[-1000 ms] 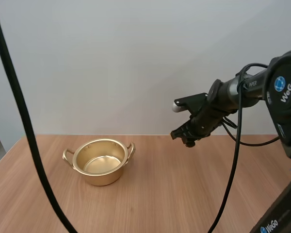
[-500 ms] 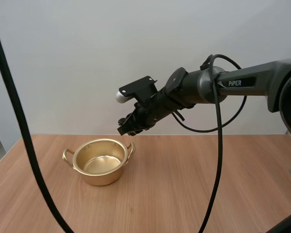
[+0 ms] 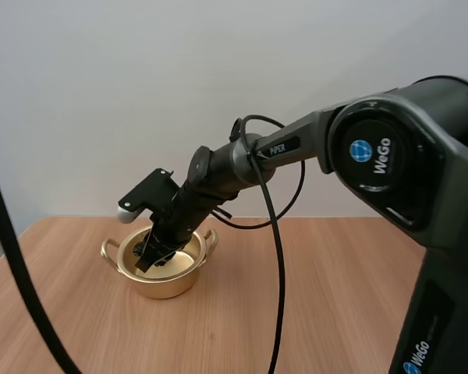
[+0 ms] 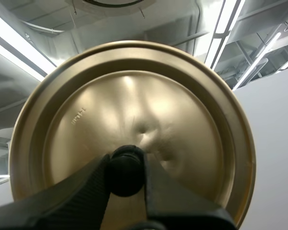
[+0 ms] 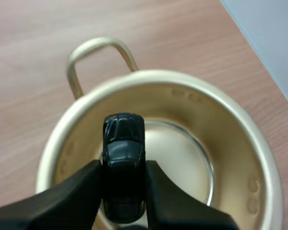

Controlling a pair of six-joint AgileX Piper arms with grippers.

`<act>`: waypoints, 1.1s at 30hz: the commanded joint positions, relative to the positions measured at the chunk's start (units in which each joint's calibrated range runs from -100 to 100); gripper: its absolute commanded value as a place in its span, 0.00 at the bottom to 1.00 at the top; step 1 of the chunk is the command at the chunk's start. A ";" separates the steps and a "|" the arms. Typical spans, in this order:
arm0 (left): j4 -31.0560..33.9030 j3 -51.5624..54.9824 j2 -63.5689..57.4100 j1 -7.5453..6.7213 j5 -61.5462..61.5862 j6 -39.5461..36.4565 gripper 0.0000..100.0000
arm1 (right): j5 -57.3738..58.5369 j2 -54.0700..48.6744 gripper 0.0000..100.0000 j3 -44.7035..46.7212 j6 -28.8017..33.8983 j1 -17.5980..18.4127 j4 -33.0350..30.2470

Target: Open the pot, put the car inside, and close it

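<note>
My right gripper [image 5: 124,168] is closed narrowly on the small black car [image 5: 124,143]. One finger [image 5: 81,191] presses each flank, and the car's length runs along the fingers, with one end reaching a little past the tips. Just beyond the tips is the open mouth of the golden pot [image 5: 197,84]. The car hangs within the rim's circle, over the shiny floor, and I cannot tell whether it touches the floor or a wall. Past the far rim a loop handle [image 5: 96,48] sticks out, and beyond it lies the wooden table [image 5: 33,24].

My left gripper [image 4: 127,167] is clamped on the black knob [image 4: 127,175] of the lid [image 4: 134,96], a finger on each side. The lid's round golden face spreads out just beyond the tips, and it rests on nothing but my grip.

In the high view, my right arm stretches to the left and down across the table [image 3: 312,312]. The right gripper [image 3: 152,253] dips into the mouth of the pot [image 3: 165,288]. The pot stands upright and uncovered, with a handle on either side.
</note>
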 commanded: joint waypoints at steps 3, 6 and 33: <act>-0.01 -1.37 -0.03 0.02 1.49 -0.01 0.00 | -5.14 1.55 0.00 -0.04 2.49 0.01 -5.19; -0.01 -1.76 -0.03 0.02 2.67 -0.01 0.00 | -5.74 2.51 0.00 -0.04 2.49 0.01 -5.87; -0.01 -1.76 -0.03 0.02 8.00 -0.01 0.00 | -11.86 6.80 0.69 -0.04 4.04 0.01 -10.71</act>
